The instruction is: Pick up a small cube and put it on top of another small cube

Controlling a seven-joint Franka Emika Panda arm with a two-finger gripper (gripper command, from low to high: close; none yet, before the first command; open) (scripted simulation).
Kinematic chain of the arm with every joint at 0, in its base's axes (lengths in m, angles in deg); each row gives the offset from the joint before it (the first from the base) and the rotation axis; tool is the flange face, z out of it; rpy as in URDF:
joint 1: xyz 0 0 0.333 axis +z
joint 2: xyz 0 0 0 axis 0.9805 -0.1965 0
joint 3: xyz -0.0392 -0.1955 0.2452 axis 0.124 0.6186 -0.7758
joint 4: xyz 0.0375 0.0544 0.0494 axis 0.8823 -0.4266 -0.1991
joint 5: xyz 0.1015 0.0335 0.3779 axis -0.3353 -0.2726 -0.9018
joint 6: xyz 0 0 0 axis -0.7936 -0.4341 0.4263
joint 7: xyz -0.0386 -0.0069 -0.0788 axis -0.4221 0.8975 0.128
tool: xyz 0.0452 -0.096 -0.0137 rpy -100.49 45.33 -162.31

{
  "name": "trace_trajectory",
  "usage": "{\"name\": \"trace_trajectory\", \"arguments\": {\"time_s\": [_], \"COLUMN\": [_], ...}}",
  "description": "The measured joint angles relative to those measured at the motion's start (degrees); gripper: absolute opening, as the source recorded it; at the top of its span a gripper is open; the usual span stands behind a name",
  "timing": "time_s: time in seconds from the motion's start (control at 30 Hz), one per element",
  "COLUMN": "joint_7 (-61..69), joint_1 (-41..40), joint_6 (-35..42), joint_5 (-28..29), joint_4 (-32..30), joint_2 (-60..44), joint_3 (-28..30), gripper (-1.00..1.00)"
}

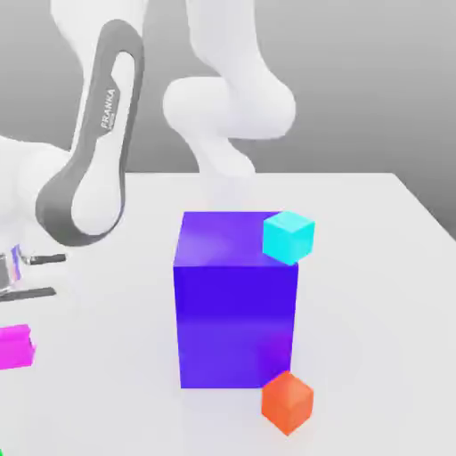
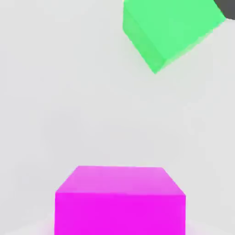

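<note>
Pincer (image 1: 11, 276) low at the exterior view's left edge, fingers spread apart just above the pink cube (image 1: 16, 346) on the tabletop (image 1: 374, 267), green block (image 2: 170, 32) close by, blue block (image 1: 233, 303) well apart

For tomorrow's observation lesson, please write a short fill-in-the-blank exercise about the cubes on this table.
1. The cyan cube sits on top of the big ____ block.
2. The cube at that block's lower corner is ____.
3. In the hand view, the cube beyond the magenta cube is ____.
Answers: blue-violet; orange-red; green.
</note>
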Motion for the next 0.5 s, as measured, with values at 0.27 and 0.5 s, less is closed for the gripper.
{"name": "trace_trajectory", "arguments": {"time_s": [0.27, 0.5], "joint_7": [16.37, 18.95], "joint_1": [-2.17, -3.33], "joint_6": [8.55, 3.60], "joint_5": [1.82, -0.05], "joint_4": [15.88, 17.54], "joint_2": [-6.75, -13.40], "joint_3": [-5.28, -7.02], "gripper": [-1.00, 1.00]}}
